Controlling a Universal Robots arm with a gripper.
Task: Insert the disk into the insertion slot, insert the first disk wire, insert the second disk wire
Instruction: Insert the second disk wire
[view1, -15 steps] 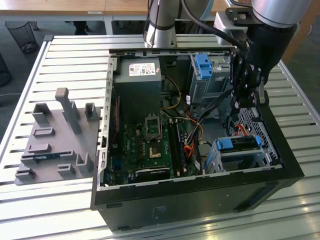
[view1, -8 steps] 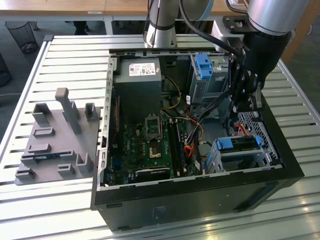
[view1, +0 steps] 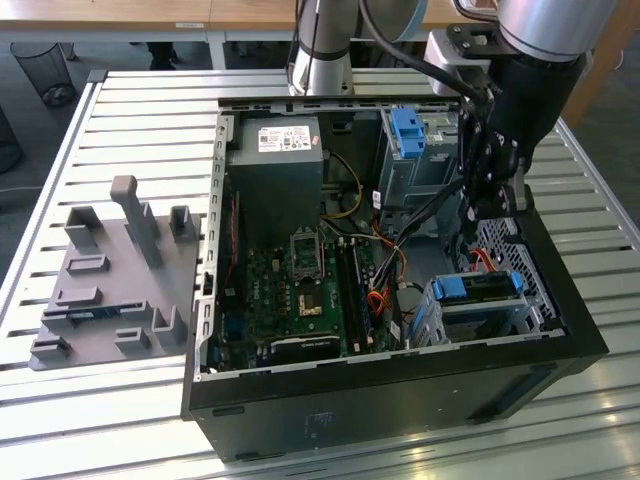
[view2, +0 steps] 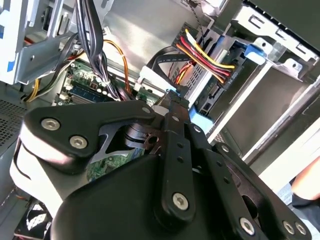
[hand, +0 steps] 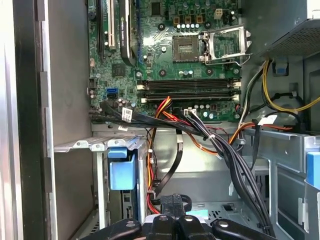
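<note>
Currently the gripper (view1: 491, 212) hangs inside the open computer case (view1: 400, 400), over its corner at the exterior view's right. In both wrist views the fingers are pressed together (view2: 172, 100) (hand: 175, 210), and they seem to pinch the end of the black flat wire (hand: 169, 172), which curves away from them toward the motherboard (hand: 165, 50).

The disk (view1: 478, 287) sits just below the gripper, inside the insertion slot (view1: 500, 318). From the disk I can see mostly the blue carrier end (hand: 121, 170). This end points toward the gripper, and the long axis seems to run from it into the cage, away from the fingers. The sheet metal hides the rest of the body.

Close beside the fingertips in the second wrist view, a bundle of red, yellow and black wires (view2: 207, 52) ends in a black plug near the disk's end. The taller cage with the other blue tray (view1: 405, 130) stands behind the gripper, a bit toward the exterior view's left.
</note>
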